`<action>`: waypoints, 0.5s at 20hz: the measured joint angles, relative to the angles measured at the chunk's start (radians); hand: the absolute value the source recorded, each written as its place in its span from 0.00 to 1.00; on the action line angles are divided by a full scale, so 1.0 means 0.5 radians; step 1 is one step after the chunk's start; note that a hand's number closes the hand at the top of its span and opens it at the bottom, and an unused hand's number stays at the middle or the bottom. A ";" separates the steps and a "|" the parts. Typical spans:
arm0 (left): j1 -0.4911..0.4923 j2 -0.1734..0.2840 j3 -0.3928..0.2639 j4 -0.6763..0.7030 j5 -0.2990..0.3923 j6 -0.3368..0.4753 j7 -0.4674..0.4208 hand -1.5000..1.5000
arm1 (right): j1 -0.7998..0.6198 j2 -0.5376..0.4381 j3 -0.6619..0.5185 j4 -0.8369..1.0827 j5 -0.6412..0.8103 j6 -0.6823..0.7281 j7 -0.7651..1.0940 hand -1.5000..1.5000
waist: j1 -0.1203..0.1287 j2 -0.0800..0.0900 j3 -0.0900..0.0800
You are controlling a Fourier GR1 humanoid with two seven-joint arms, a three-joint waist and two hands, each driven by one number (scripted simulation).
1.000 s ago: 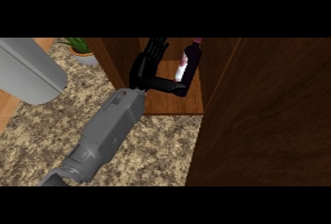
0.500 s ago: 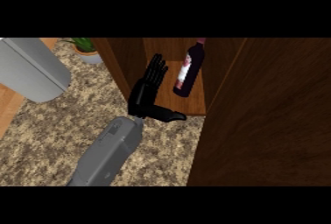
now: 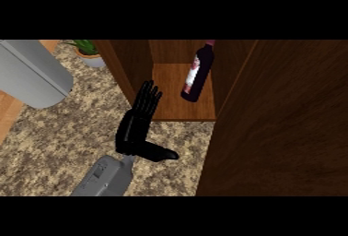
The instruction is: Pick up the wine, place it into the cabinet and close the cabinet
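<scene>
Wine bottle (image 3: 197, 73) upright on the cabinet (image 3: 183, 108) shelf, neck up; left hand (image 3: 138, 124) nearby, fingers straight, empty.

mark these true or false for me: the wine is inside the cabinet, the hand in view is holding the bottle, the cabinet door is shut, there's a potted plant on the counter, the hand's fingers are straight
1. The wine bottle stands inside the cabinet. True.
2. The hand in view is holding the bottle. False: the one hand in view is clear of the bottle, in front of the cabinet shelf.
3. The cabinet door is shut. False: the cabinet door stands open at the right and the shelf is exposed.
4. A potted plant sits on the counter. True, near the top left.
5. The hand's fingers are straight. True, and they hold nothing.
</scene>
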 measured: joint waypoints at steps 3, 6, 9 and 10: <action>0.152 0.038 -0.017 -0.168 0.024 -0.013 0.028 0.00 | -0.001 -0.047 0.017 -0.003 0.003 0.033 0.002 0.00 | -0.007 0.004 -0.001; 0.308 0.122 -0.014 -0.332 0.046 -0.061 0.041 0.00 | 0.005 -0.077 0.041 0.003 0.003 0.085 -0.027 0.00 | -0.008 0.008 -0.001; 0.407 0.204 0.023 -0.435 0.066 -0.109 0.038 0.00 | -0.022 -0.112 0.055 0.004 -0.002 0.149 -0.012 0.00 | -0.008 0.013 -0.001; 0.429 0.220 0.036 -0.459 0.066 -0.112 0.030 0.00 | -0.020 -0.124 0.065 0.005 -0.005 0.181 -0.029 0.00 | -0.011 0.013 0.000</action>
